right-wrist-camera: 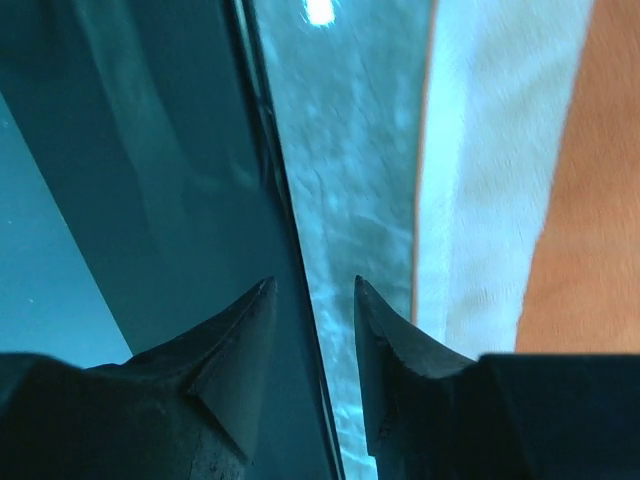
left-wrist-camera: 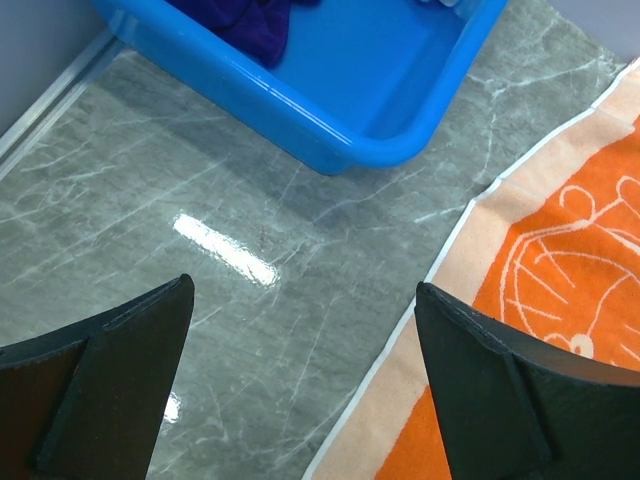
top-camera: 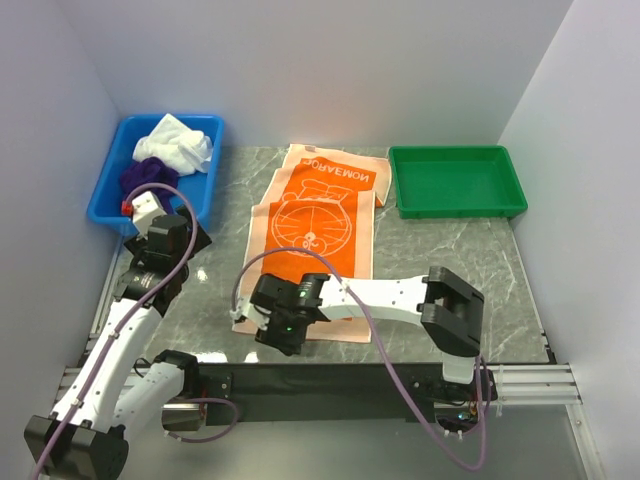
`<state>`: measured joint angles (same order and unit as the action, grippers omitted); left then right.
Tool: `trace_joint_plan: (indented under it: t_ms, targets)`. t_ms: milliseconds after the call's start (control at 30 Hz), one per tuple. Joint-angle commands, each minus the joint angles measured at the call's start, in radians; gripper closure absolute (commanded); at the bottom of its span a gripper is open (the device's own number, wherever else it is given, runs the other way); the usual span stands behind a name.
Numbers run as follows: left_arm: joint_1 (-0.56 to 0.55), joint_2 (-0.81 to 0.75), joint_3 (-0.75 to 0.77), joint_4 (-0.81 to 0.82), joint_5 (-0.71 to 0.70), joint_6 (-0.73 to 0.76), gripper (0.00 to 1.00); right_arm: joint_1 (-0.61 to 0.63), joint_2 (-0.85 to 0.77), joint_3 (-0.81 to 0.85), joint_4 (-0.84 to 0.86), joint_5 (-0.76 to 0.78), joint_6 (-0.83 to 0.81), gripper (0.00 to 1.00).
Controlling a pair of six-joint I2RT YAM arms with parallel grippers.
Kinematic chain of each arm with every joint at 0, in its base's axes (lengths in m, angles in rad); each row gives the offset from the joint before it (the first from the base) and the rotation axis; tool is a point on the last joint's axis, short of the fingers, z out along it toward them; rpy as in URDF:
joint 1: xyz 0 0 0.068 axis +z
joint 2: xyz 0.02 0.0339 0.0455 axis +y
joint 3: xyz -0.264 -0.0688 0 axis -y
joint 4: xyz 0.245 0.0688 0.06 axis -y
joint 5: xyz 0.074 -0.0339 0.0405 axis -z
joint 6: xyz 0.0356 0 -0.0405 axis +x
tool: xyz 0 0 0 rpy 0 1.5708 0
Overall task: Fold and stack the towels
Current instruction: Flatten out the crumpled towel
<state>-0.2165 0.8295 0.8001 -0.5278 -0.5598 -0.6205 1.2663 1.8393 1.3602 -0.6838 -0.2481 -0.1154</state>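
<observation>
1. Grey marble table [top-camera: 450, 270] between white walls is the work surface; the orange towel [top-camera: 320, 230] lies spread on its middle, print side up, and its far part looks somewhat uneven.
2. Beyond the orange towel's far-left corner stands a blue bin [top-camera: 205, 185]; the white towel [top-camera: 178, 145] and the purple towel [top-camera: 148, 172] lie crumpled inside it; a green tray [top-camera: 455, 205] stands beyond the far-right corner.
3. The right gripper [right-wrist-camera: 315, 320] is low at the orange towel's near edge, close to its middle; its jaws stand narrow with nothing between them, and the tips are just beside the pale border, not on it.
4. The left gripper [left-wrist-camera: 300, 380] hangs over bare table just left of the orange towel's left edge; its jaws are wide and hold nothing.
5. I judge the step in hand to be taking the near edge for the first fold; for this the right gripper should open a little, shift onto the border, and slide one finger under the cloth before closing.
6. It would be good to pinch the edge itself and only one layer; then the fold can meet the far edge squarely.
7. A pinch that closes beside the orange towel will catch nothing; a crooked grasp will drag the cloth into wrinkles.
</observation>
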Motion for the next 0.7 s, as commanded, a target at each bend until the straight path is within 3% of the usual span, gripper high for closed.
trace_joint_plan:
  t_ms: [0, 100, 133, 333, 533, 667]
  targets:
    - [0.005, 0.005, 0.005, 0.023, 0.026, 0.015, 0.02, -0.040, -0.135, -0.041, 0.010, 0.088, 0.090, 0.55]
    - [0.006, 0.023, 0.008, 0.025, 0.047, 0.021, 0.02, -0.149, -0.221, -0.134, 0.061, 0.211, 0.260, 0.55]
    - [0.005, 0.067, 0.014, 0.029, 0.104, 0.022, 0.02, -0.259, -0.309, -0.285, 0.099, 0.292, 0.378, 0.52]
    - [-0.021, 0.210, 0.054, 0.038, 0.378, -0.043, 0.06, -0.427, -0.364, -0.392, 0.168, 0.337, 0.467, 0.41]
    - [-0.200, 0.446, 0.175, 0.031, 0.393, -0.114, 0.05, -0.482, -0.307, -0.401, 0.224, 0.380, 0.454, 0.36]
    - [-0.228, 0.618, 0.234, 0.061, 0.428, -0.150, 0.09, -0.484, -0.290, -0.395, 0.256, 0.383, 0.438, 0.39]
